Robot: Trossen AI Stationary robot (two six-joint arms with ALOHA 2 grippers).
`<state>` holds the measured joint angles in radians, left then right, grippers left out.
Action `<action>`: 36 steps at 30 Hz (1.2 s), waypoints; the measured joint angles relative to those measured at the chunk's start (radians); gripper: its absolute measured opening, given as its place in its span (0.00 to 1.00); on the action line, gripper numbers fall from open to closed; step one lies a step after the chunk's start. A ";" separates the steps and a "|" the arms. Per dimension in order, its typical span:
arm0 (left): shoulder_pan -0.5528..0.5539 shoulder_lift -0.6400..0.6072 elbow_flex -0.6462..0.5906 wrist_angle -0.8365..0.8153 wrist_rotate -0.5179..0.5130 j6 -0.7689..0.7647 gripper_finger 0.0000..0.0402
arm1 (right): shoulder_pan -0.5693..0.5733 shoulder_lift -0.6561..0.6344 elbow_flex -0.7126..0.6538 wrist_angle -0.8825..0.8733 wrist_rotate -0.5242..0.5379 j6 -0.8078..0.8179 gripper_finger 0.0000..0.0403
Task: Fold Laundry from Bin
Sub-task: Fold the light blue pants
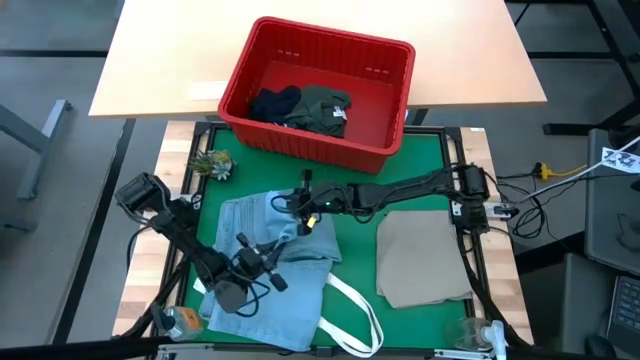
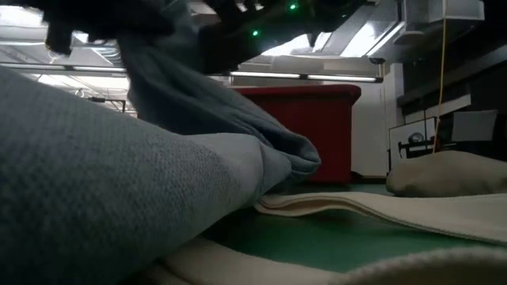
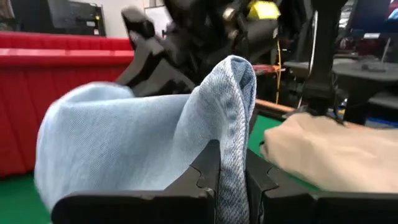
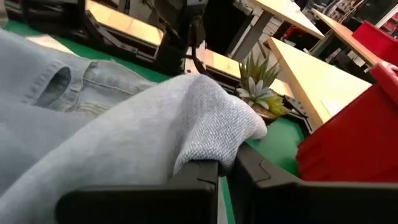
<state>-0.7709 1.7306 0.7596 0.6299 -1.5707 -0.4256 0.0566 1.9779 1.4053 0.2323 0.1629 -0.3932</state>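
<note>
Light blue denim jeans (image 1: 265,245) lie spread on the green mat (image 1: 420,160), partly over a white tote bag (image 1: 345,315). My left gripper (image 1: 258,262) is shut on the jeans near their middle. My right gripper (image 1: 303,208) is shut on their far right part. A folded beige cloth (image 1: 425,260) lies flat on the mat at the right. The red bin (image 1: 315,90) stands beyond the mat's far edge, with a dark navy garment (image 1: 272,103) and a dark olive one (image 1: 325,108) in it. My left gripper pinches a raised fold of the denim (image 3: 231,134) between its two fingers, several layers. The fold stands up past the fingertips, and the rest of the jeans lie on the mat. My right gripper pinches a bunched fold of the denim (image 4: 208,140) between its two fingers. In the low view the cloth (image 2: 198,103) rises off the mat to this gripper, and the rest stays down.
A small potted plant (image 1: 212,162) stands at the mat's far left corner, close to the jeans. The tote bag's straps (image 1: 360,305) lie between the jeans and the beige cloth. A bare strip of mat shows between the bin and the beige cloth.
</note>
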 joint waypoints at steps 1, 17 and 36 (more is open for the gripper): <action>-0.005 0.000 -0.021 -0.002 -0.001 -0.035 0.05 | 0.000 0.013 0.013 -0.006 0.001 -0.005 0.03; -0.123 -0.002 -0.264 -0.001 0.001 -0.430 0.05 | -0.018 0.153 0.087 0.016 -0.016 -0.007 0.05; -0.170 -0.012 -0.300 0.001 -0.001 -0.431 0.05 | -0.018 0.204 0.087 0.244 -0.090 -0.005 0.05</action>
<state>-0.9406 1.7185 0.4591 0.6310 -1.5719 -0.8564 0.0387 2.1818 1.4921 0.4765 0.0729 -0.3981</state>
